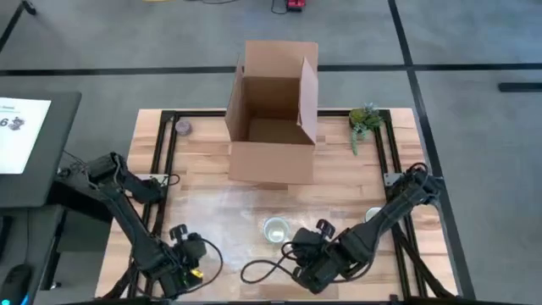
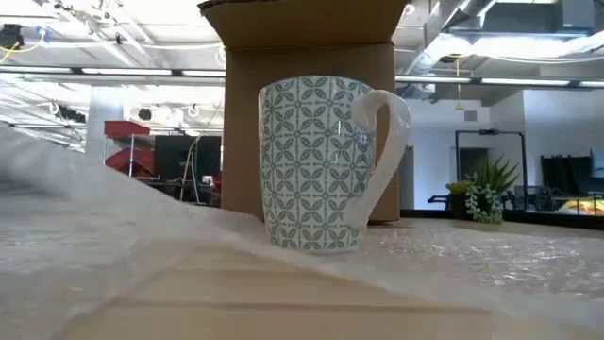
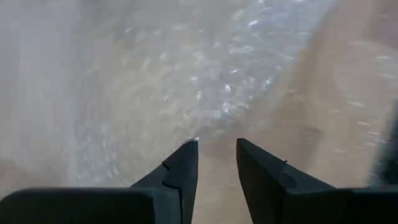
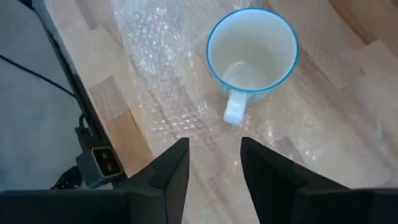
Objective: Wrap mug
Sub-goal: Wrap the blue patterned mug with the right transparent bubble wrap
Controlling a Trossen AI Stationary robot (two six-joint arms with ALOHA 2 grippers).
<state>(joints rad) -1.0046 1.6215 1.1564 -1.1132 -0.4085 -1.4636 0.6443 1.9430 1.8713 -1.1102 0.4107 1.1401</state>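
Note:
A white mug with a blue-green pattern (image 1: 275,229) (image 2: 321,165) stands upright on a clear sheet of bubble wrap (image 1: 246,212) (image 4: 155,56) spread over the near middle of the table. Its handle (image 4: 235,111) points toward my right gripper (image 1: 298,247) (image 4: 213,149), which hovers open just near and right of the mug, above the wrap. My left gripper (image 1: 182,237) (image 3: 216,146) is open, low over the wrap's left part (image 3: 205,81), well left of the mug. In the low view the wrap rises in a fold (image 2: 85,208) at the left.
An open cardboard box (image 1: 273,110) stands at the far middle, right behind the mug. A small green plant (image 1: 365,121) is at the far right and a tape roll (image 1: 182,128) at the far left. A black cable (image 1: 258,271) loops along the near edge.

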